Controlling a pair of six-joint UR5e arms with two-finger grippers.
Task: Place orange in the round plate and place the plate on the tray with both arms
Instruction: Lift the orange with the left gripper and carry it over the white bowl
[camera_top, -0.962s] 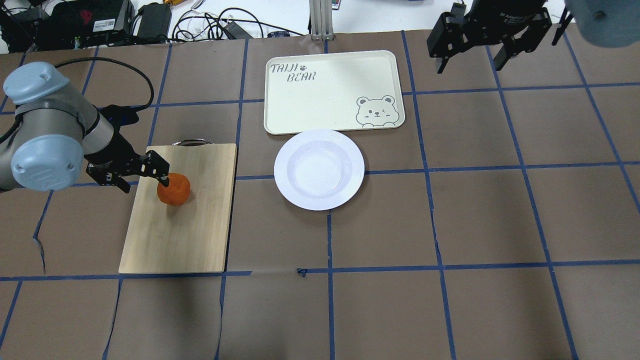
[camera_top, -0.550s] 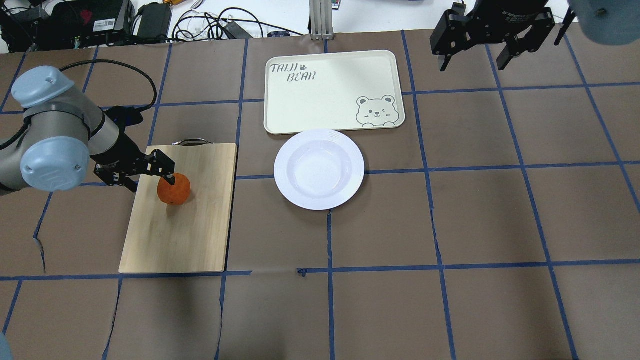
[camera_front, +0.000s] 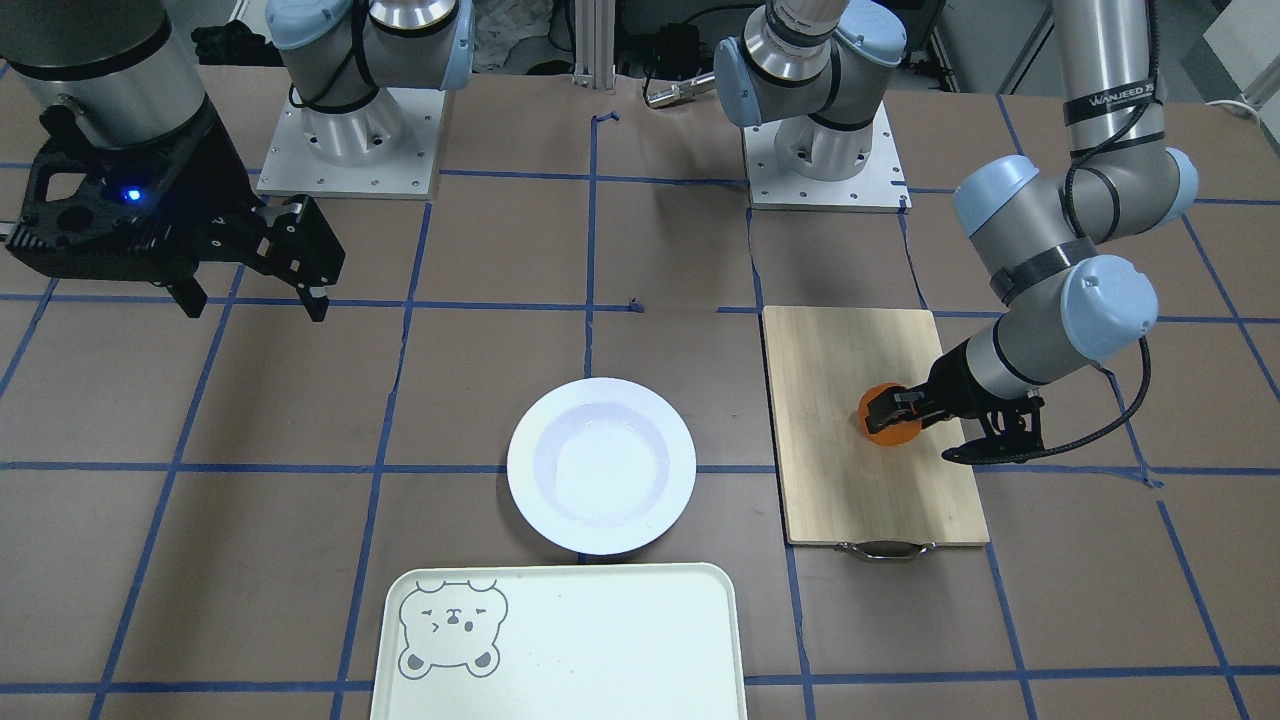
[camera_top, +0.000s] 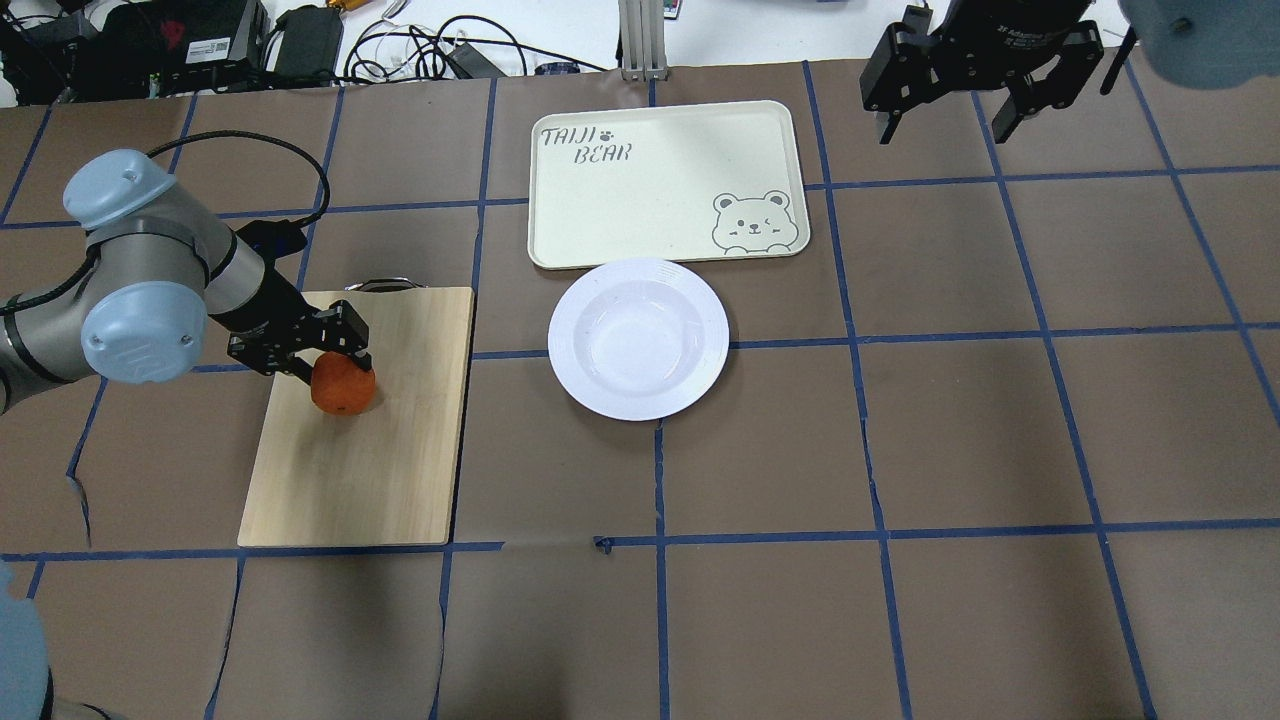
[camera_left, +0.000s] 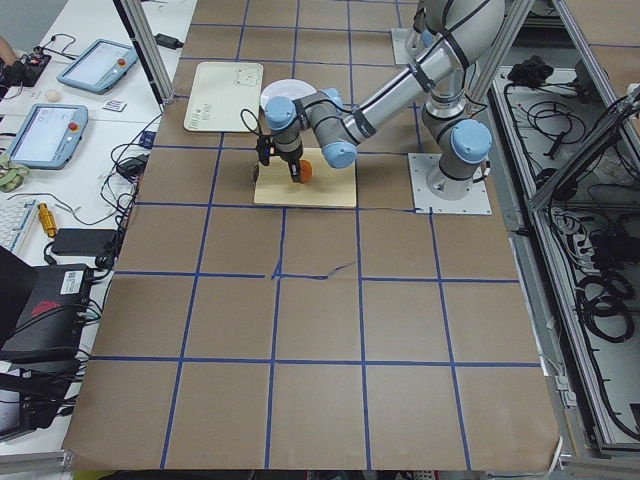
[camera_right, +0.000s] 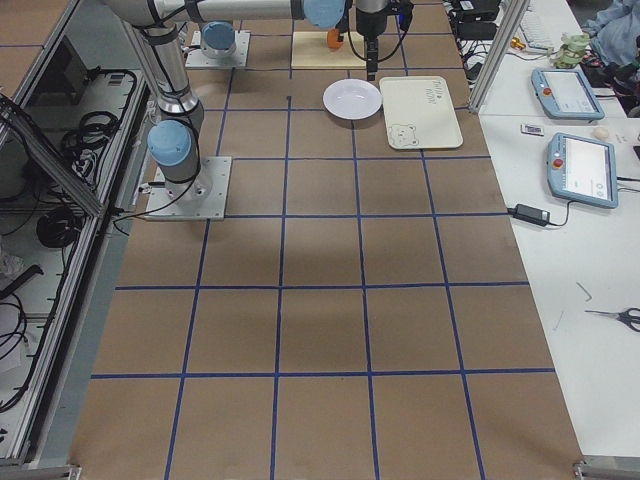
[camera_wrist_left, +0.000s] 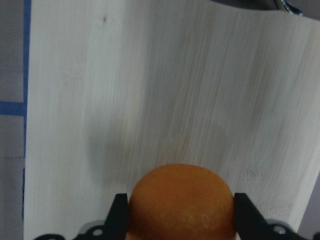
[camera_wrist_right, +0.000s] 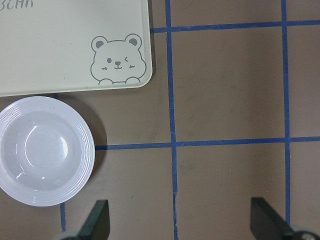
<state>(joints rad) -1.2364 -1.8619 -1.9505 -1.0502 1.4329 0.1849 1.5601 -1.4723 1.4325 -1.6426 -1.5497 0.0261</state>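
Left gripper (camera_top: 335, 368) slid forward, jaws now pinching orange (camera_top: 343, 388) on cutting board (camera_top: 380, 470). Overhead: round plate (camera_top: 565, 340) at orange's 3 o'clock, tray (camera_top: 650, 200) at plate's 12. Right gripper (camera_top: 942, 128) jaws spread.

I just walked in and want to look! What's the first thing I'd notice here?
The bright orange, pinched in the left arm's jaws on the wooden cutting board. Next, the shiny white round plate sits empty mid-table, close beside the pale tray with its bear face.
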